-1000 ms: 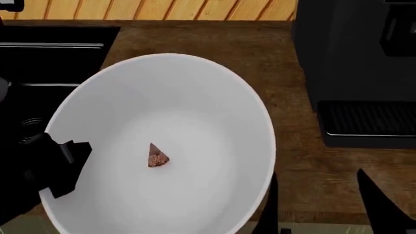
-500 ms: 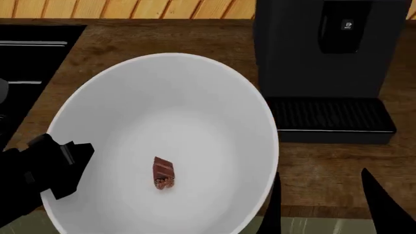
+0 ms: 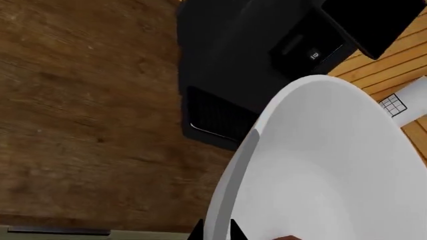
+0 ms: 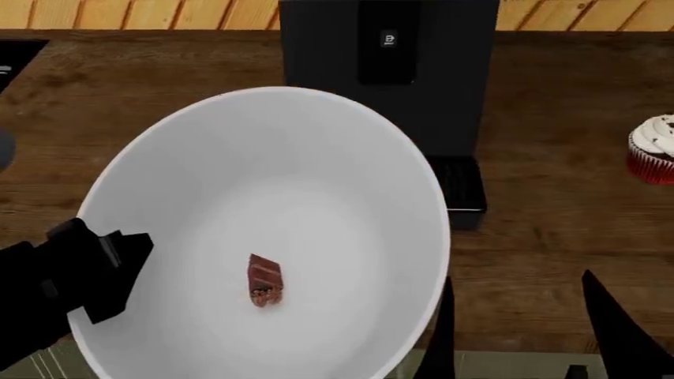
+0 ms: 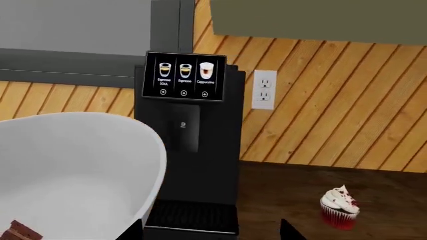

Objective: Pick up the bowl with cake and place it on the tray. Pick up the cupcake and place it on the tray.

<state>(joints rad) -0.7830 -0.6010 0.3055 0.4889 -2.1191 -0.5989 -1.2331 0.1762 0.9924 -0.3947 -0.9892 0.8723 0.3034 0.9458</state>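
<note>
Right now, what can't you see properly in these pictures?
- Tray: in no view.
- Bowl: bottom edge cut off in the head view.
- Left gripper: fingertips hidden at the bowl's rim.
- Cupcake: partly cut off in the head view.
- Right gripper: tips only.

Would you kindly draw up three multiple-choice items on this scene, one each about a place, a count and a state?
1. Where is the cake slice?
A. Inside the white bowl
B. On the counter
C. On the coffee machine's drip tray

2. How many drink pictures does the coffee machine screen show?
A. One
B. Three
C. Five

3. How does the left tool stand to the bowl?
A. Far off it
B. At its rim, gripping it
C. Resting on the cupcake

Answers:
1 A: the brown slice lies on the bowl's floor.
2 B: three cups stand in a row on the screen.
3 B: the wrist view shows fingertips either side of the rim.
</note>
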